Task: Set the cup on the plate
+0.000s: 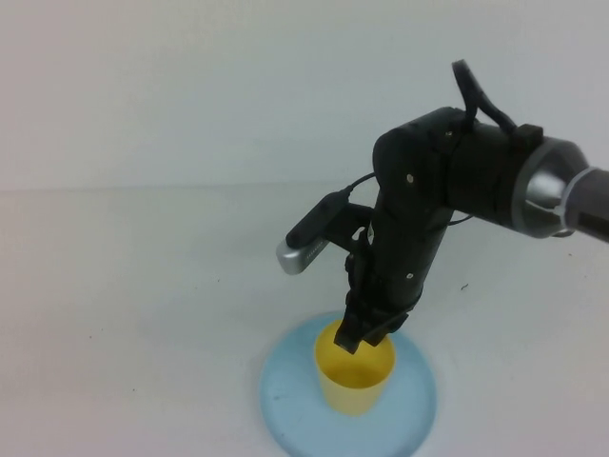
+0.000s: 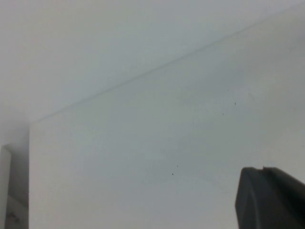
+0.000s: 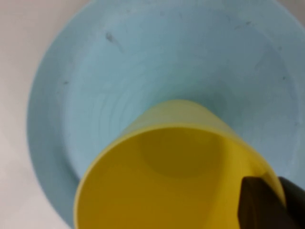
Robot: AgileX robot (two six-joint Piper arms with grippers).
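Observation:
The yellow cup point(image 1: 354, 379) stands upright in the middle of the light blue plate point(image 1: 285, 392), near the table's front edge. My right gripper point(image 1: 366, 333) reaches down from above and is shut on the cup's far rim, one finger inside the cup and one outside. In the right wrist view the cup point(image 3: 167, 181) fills the foreground over the plate point(image 3: 95, 71), with my right gripper point(image 3: 275, 186) pinching the rim. I cannot tell if the cup's base touches the plate. My left gripper point(image 2: 263, 171) shows only in the left wrist view, shut and empty over bare table.
The white table point(image 1: 143, 305) stretches left and behind the plate. The right arm's wrist camera point(image 1: 309, 243) sticks out to the left above the cup. The table's far edge point(image 2: 143, 74) shows in the left wrist view.

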